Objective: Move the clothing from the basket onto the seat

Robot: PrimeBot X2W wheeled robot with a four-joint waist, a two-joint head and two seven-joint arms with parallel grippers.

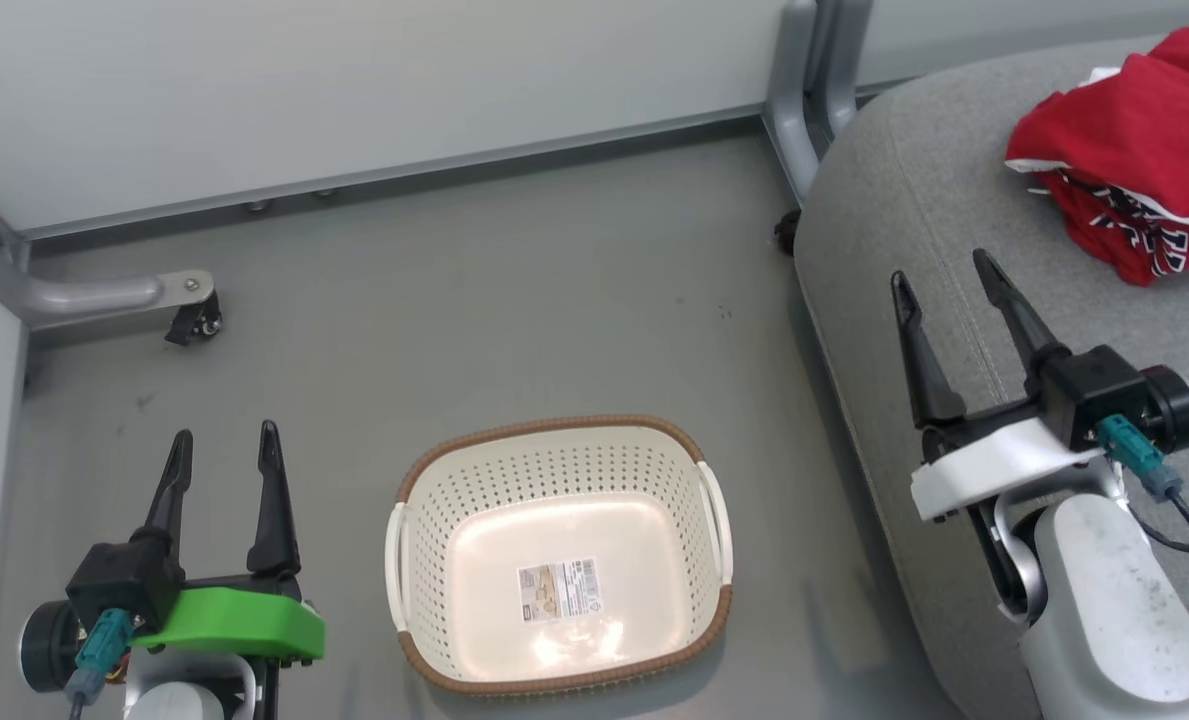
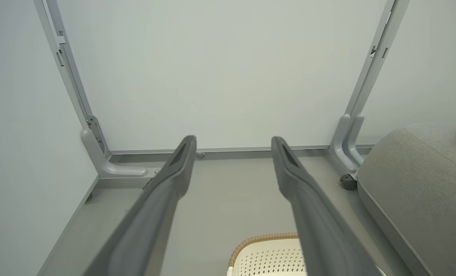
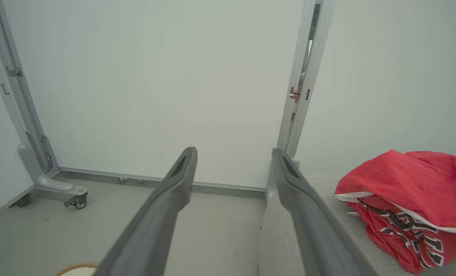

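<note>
The clothing [image 1: 1134, 130] runs off the head view's right edge, its lettering creased and unreadable, and the seat [image 1: 914, 200] beneath is cut by the right and bottom edges. The label [image 1: 559, 590] on the basket [image 1: 554, 470] floor is too small to read. In the left wrist view, the bottom edge cuts off most of the basket.

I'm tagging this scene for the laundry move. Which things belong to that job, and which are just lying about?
Job in hand:
the clothing, heaped on the seat
the basket, no garments in it
left gripper and right gripper, both open, holding nothing

Just lying about:
grey frame foot with its caster
paper label on the basket floor
white wall panel
</note>
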